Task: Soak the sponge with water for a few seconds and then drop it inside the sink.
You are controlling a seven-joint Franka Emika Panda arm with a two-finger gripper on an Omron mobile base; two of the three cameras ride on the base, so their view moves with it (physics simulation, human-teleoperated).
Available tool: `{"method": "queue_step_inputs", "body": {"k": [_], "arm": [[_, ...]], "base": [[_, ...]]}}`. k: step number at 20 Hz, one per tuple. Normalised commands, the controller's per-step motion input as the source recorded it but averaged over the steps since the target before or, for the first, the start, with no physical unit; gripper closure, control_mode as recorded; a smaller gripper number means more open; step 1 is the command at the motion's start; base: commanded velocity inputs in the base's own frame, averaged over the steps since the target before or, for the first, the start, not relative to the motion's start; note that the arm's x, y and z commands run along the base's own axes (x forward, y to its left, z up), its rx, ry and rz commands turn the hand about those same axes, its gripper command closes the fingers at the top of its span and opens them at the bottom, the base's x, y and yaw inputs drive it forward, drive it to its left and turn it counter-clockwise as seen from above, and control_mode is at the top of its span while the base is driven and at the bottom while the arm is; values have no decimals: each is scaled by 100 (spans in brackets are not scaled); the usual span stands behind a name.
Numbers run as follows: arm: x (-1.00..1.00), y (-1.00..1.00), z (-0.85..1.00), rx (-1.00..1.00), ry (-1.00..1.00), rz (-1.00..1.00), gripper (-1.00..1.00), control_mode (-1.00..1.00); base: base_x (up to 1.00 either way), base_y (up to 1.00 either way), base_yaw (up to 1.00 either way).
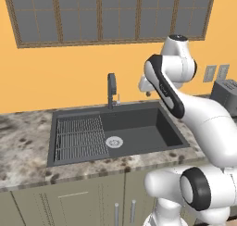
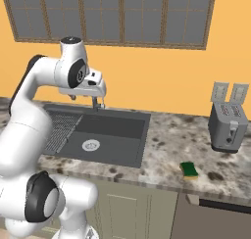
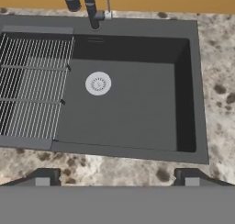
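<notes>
Currently my gripper (image 3: 117, 182) hangs above the sink (image 3: 186, 94), its tips wide apart and empty. I should swing right toward the sponge (image 2: 189, 170) (lying on the counter (image 2: 166, 145), near the toaster (image 2: 227, 126)) and descend squarely.

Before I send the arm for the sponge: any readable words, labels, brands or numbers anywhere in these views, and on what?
None can be read.
Silver toaster: no brand or dial marks legible.
Two grey wall outlets: plain, no markings.
Green and yellow sponge: no print.
Dark grey sink and dark upright faucet: no labels.
</notes>
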Motion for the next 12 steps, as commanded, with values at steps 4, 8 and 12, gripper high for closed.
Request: {"method": "queue_step_inputs", "body": {"k": [4,8,12], "arm": [[25,6,0,0,0,-2,-100,-100],[26,5,0,0,0,-4,-100,-100],[17,3,0,0,0,-4,-100,-100]], "base": [[0,0,0],[0,0,0],[0,0,0]]}}
